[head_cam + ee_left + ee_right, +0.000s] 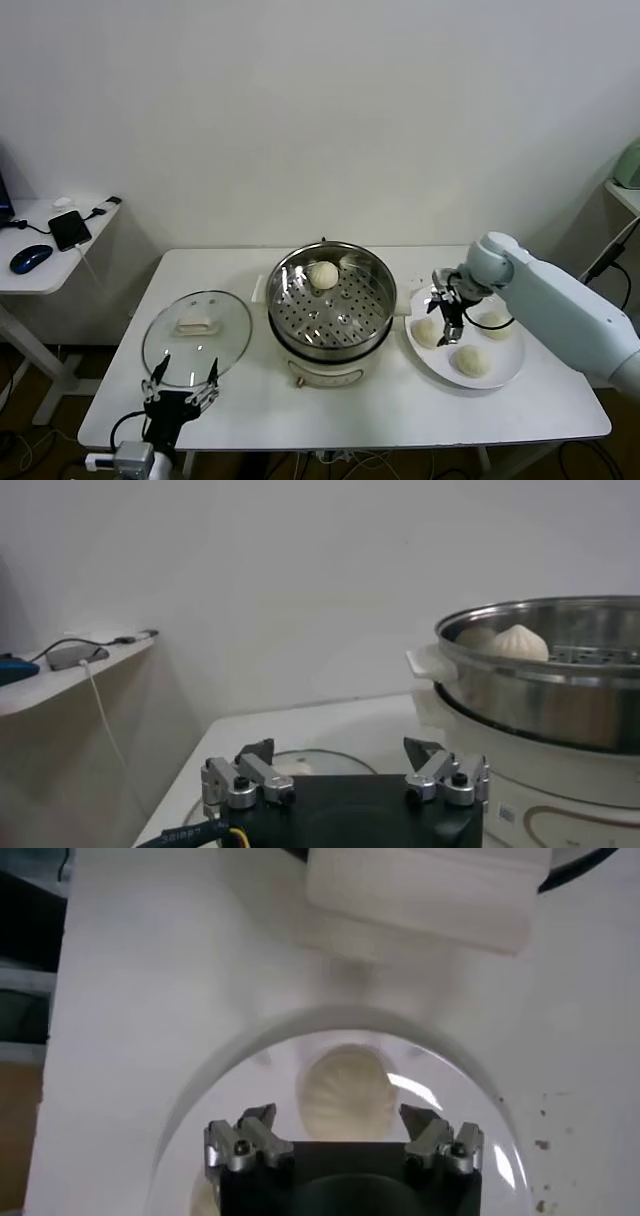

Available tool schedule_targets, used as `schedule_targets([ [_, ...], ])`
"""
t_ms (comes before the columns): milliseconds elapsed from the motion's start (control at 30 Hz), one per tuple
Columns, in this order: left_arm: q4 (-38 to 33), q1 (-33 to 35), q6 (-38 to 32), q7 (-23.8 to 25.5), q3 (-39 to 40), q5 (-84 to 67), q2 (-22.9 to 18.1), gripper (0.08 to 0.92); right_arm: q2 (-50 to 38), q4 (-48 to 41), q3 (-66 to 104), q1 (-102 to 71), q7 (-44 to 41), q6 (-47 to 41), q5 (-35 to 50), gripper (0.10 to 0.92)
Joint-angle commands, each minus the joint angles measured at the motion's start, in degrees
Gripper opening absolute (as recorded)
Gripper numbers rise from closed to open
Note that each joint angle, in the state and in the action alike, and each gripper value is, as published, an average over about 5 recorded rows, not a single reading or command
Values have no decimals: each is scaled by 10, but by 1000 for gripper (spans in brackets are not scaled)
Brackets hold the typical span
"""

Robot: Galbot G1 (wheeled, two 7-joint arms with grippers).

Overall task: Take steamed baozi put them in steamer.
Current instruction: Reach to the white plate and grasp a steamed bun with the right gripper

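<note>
Stainless steel forms the steamer (330, 305) at the centre of the white table (250, 405), its perforated tray facing straight up with one baozi (323, 274) resting at the far side; a glass lid (196, 333) lies flat to its left. At lower left the left gripper (181, 385) idles near the lid, fingers spread and empty. On the right, the right gripper (447, 308) hovers open above a bun (348, 1093) on the white plate (503, 372), where three buns sit, pleated tops upward.
</note>
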Motion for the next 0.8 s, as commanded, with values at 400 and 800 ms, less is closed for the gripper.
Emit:
schedule_targets([
  [400, 8, 0, 0, 0, -1, 6, -1, 823, 39, -58, 19, -19, 19, 10, -37, 823],
  [800, 10, -3, 0, -1, 2, 9, -2, 823, 52, -81, 19, -20, 28, 16, -41, 823],
])
